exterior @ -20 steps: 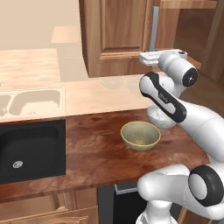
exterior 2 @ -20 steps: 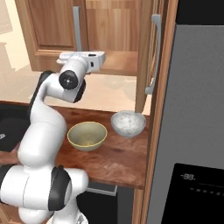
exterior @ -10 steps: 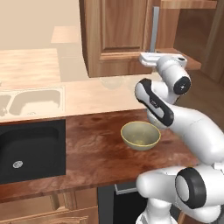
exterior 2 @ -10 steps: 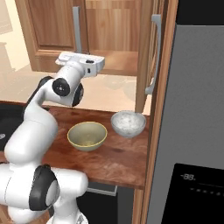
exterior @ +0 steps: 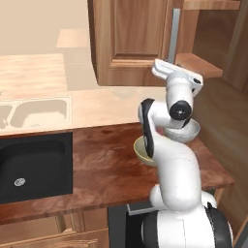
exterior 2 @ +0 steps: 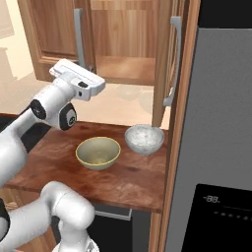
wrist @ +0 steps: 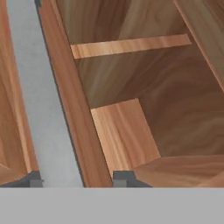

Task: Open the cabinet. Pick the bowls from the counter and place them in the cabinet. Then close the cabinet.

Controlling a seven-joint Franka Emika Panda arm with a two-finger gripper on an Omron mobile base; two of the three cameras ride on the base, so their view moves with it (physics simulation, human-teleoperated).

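A: Which step is this?

B: Opening the cabinet (exterior 2: pixel 123 34), I'd judge. Its doors stand apart and the shelf (wrist: pixel 122 131) shows ahead of the gripper (wrist: pixel 76 178). The grey handle (wrist: pixel 41 100) runs up between the two finger tips, with the door's edge beside it.

A: So it's clamped on the handle?

B: I cannot tell. The tips sit either side of the bar, but contact isn't visible.

A: And the bowls?

B: Both below the gripper on the counter (exterior 2: pixel 133 182): the yellow bowl (exterior 2: pixel 98 152) and the white bowl (exterior 2: pixel 143 138) just beside it, neither lifted.

A: Next?

B: Probably let go, back clear of the door, then come down over one bowl's rim.
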